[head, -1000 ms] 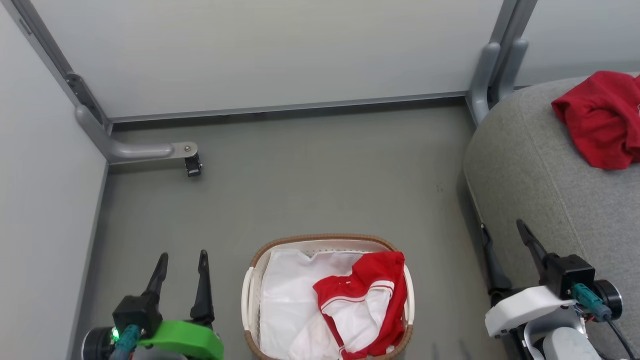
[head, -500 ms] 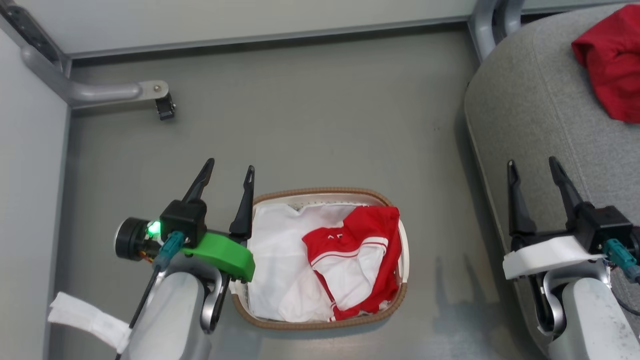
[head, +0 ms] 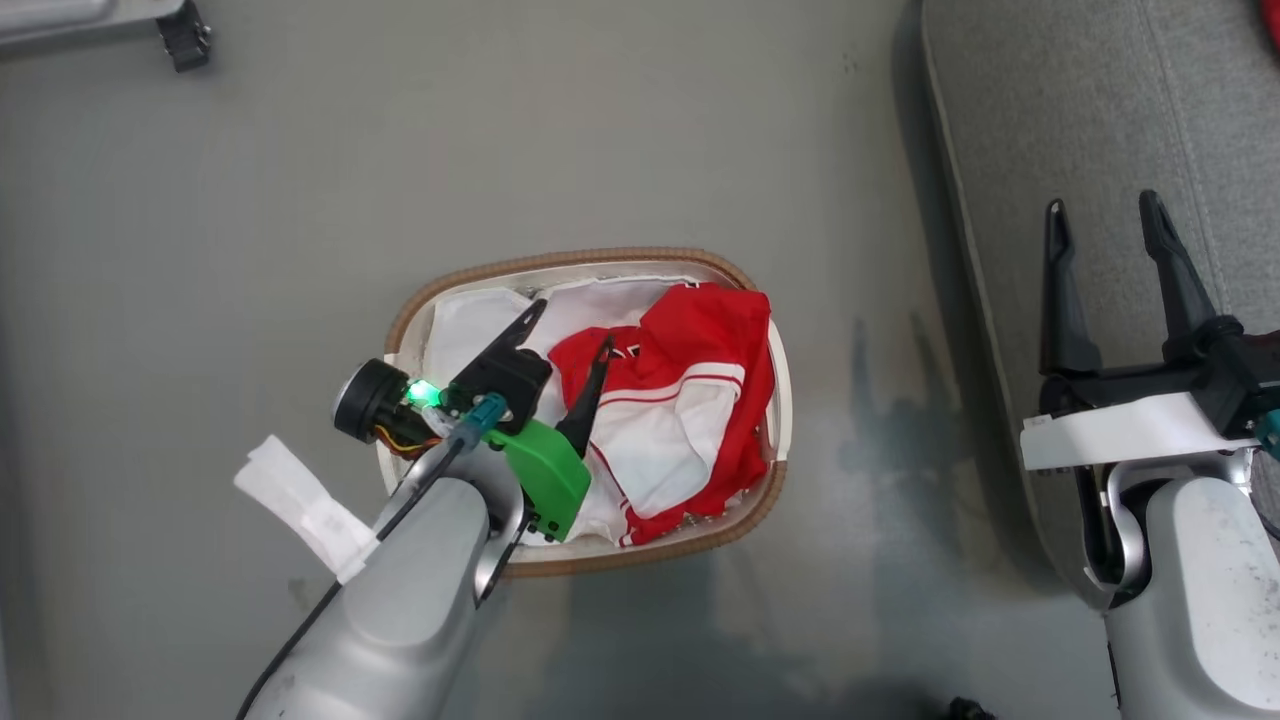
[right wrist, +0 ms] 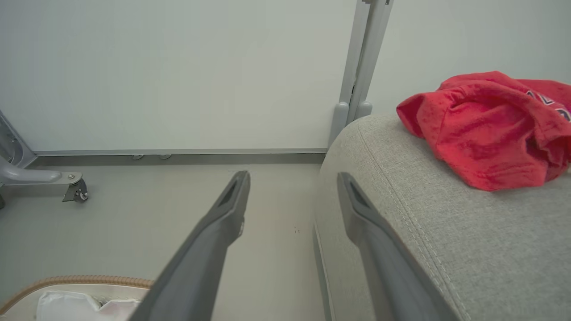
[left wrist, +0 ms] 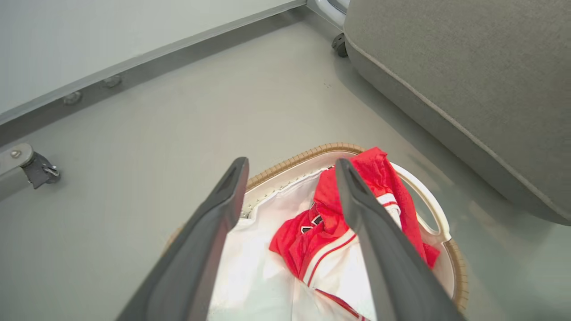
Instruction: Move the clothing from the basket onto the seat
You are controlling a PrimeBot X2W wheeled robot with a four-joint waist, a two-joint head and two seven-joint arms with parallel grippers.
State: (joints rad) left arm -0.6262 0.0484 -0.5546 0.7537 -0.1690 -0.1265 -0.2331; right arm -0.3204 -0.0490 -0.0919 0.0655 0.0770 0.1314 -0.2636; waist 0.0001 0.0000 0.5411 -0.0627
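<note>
The basket (head: 590, 258) stands on the grey floor with red and white clothing (head: 710, 330) heaped in its right half. My left gripper (head: 572, 325) hangs open over the basket's left half, its fingers pointing at the clothing's left edge without touching it. In the left wrist view the clothing (left wrist: 294, 245) lies between and below the open fingers of the left gripper (left wrist: 291, 164). My right gripper (head: 1100, 205) is open and empty above the left edge of the seat (head: 1100, 100). Another red garment (right wrist: 486, 129) lies on the seat (right wrist: 446, 249).
A white liner sheet (head: 470, 320) covers the basket's left side. A partition frame's caster foot (head: 185, 45) stands on the floor at the far left, with pale wall panels (right wrist: 178, 67) behind. Open grey floor (head: 850, 200) separates the basket and the seat.
The head camera has tilted down. My left gripper has moved from beside the basket's left rim to over the basket, near the clothing. Both grippers have stayed open.
</note>
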